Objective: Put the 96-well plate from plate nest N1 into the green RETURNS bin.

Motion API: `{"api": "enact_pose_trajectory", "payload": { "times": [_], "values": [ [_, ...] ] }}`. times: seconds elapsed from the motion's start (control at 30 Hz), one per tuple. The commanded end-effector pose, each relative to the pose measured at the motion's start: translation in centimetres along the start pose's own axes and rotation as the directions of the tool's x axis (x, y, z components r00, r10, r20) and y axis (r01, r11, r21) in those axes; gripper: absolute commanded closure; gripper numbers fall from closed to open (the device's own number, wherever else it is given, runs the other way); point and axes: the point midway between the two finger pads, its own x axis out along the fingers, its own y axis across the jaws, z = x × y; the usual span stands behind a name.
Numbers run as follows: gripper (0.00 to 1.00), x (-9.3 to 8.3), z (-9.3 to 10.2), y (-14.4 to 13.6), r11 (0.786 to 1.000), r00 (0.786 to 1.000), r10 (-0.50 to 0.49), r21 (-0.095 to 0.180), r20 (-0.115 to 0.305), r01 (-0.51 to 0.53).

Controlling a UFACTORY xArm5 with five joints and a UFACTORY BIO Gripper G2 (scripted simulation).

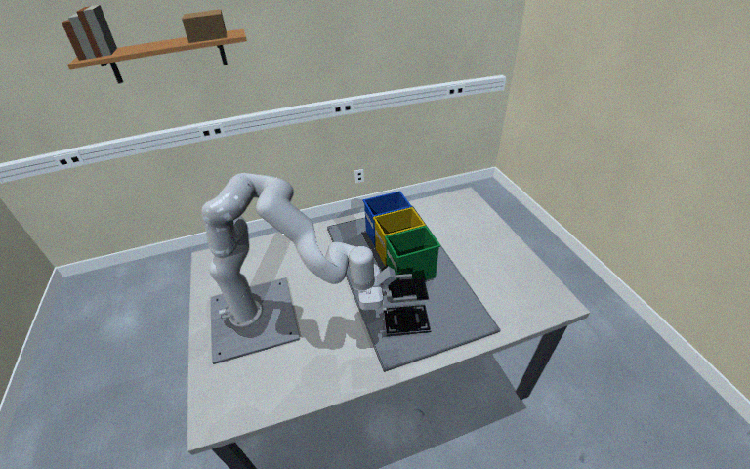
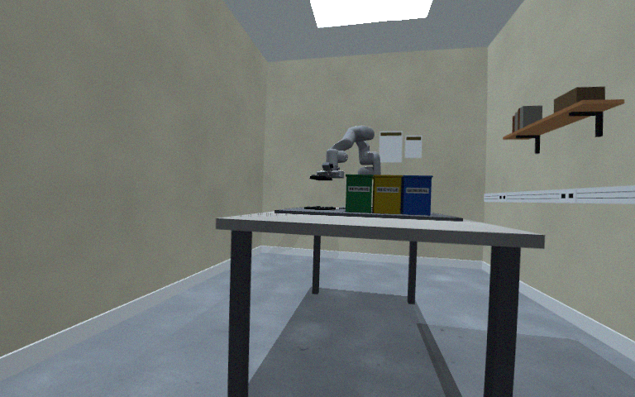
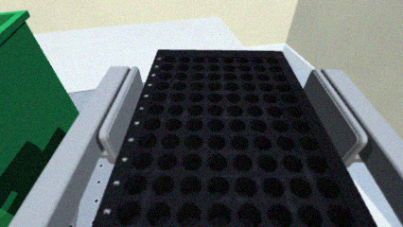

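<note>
My gripper [image 1: 410,287] [image 3: 232,113] is shut on the black 96-well plate [image 1: 417,288] [image 2: 320,177] [image 3: 218,132], one pad along each long side. The plate is roughly level, held well above the mat. The plate nest N1 [image 1: 409,331] [image 2: 319,208] is bare, on the near side of the held plate in the top view. The green RETURNS bin [image 1: 421,264] [image 2: 359,202] [image 3: 38,85] stands upright beside the plate, at the left in the wrist view. Its rim is about level with the plate or slightly above in the exterior view. The inside floor of the bin is hidden.
The yellow RECYCLE bin [image 1: 380,252] [image 2: 387,203] and blue GENERAL bin [image 1: 371,233] [image 2: 417,204] stand upright in a close row behind the green one. All stand on the grey mat [image 1: 459,323] on the table [image 1: 514,277]. A wall shelf [image 1: 154,49] is far off.
</note>
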Motion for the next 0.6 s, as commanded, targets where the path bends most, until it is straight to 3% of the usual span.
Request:
{"api": "enact_pose_trajectory", "payload": {
  "times": [0.0, 0.57],
  "values": [
    [1.00, 0.1, 1.1, 0.0, 1.000, 1.000, 0.000, -0.001, 0.005, 0.000],
    [1.00, 0.1, 3.6, 0.0, 1.000, 1.000, 0.000, -0.001, 0.005, 0.000]
  ]
}}
